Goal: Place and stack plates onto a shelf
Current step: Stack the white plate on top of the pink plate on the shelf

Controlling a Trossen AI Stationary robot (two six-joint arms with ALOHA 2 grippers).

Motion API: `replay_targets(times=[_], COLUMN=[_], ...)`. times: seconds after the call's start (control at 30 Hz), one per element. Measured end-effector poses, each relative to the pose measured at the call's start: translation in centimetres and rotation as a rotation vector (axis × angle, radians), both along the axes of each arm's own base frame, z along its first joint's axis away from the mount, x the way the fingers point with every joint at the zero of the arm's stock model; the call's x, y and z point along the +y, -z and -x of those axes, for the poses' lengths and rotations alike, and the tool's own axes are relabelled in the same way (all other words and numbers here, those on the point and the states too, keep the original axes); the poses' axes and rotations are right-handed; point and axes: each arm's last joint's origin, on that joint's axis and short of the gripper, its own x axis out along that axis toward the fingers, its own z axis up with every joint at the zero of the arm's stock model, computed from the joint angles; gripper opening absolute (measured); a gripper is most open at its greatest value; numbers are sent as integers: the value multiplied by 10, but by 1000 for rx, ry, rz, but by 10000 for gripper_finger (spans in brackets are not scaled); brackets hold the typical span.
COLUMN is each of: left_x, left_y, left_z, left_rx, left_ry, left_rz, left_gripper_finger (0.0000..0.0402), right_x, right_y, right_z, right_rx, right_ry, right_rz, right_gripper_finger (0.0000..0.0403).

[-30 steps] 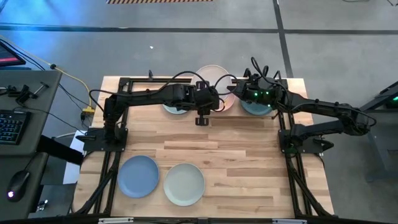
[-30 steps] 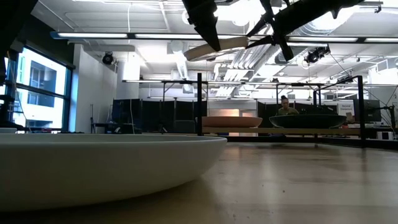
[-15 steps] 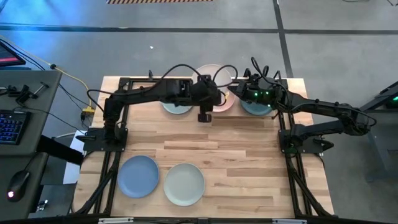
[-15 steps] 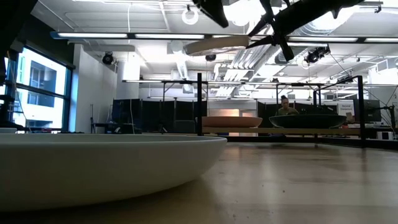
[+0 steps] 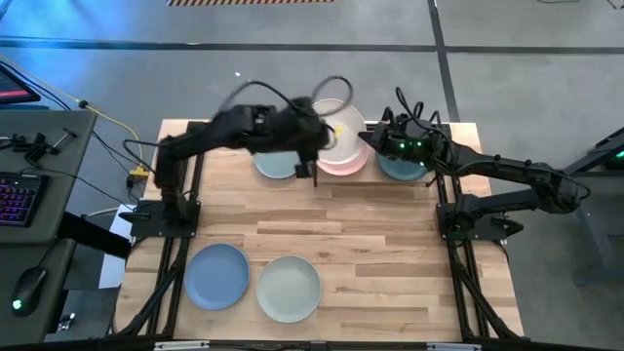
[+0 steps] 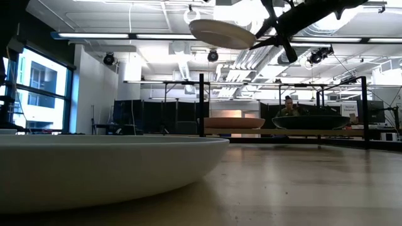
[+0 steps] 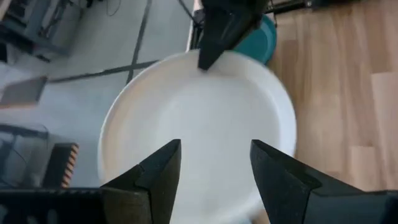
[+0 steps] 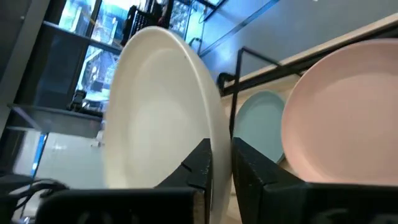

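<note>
I see the shelf (image 5: 200,127) at the table's far edge holding pink plate (image 5: 343,164), teal and mint. White plate (image 5: 334,131) hangs above the pink, pinched at its rim by the right gripper (image 8: 221,163). Left gripper (image 7: 213,163) is part open, empty. Risk: rim-only pinch may slip, plate drops crooked.

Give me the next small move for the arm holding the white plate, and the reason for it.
Probably lower it. The right gripper pinches the rim of the white plate, which the low view shows high above the shelf, over the pink plate by the high view. The left gripper is open and apart from the white plate, so bringing the plate down level onto the pink one looks right.
</note>
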Motion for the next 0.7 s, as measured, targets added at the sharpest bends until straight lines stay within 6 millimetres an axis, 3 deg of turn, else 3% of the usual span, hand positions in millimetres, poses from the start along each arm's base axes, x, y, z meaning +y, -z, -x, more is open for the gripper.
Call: replay_targets(times=[0.23, 0.4, 0.57, 0.7], left_x=[11, 8, 2, -2], left_y=[-48, -80, -92, -82], left_z=[72, 123, 149, 154], left_rx=[-185, -335, -422, -446], left_ry=[-138, -170, -178, -177], left_rz=[128, 137, 157, 179], left_gripper_finger=[184, 184, 184, 184], right_x=[-13, -21, -25, -29], right_y=[5, 12, 22, 30], right_z=[10, 20, 29, 34], right_rx=[68, 164, 284, 389], right_ry=[25, 51, 74, 100], right_rz=[-6, -32, -65, -66], right_gripper_finger=[18, 18, 18, 18])
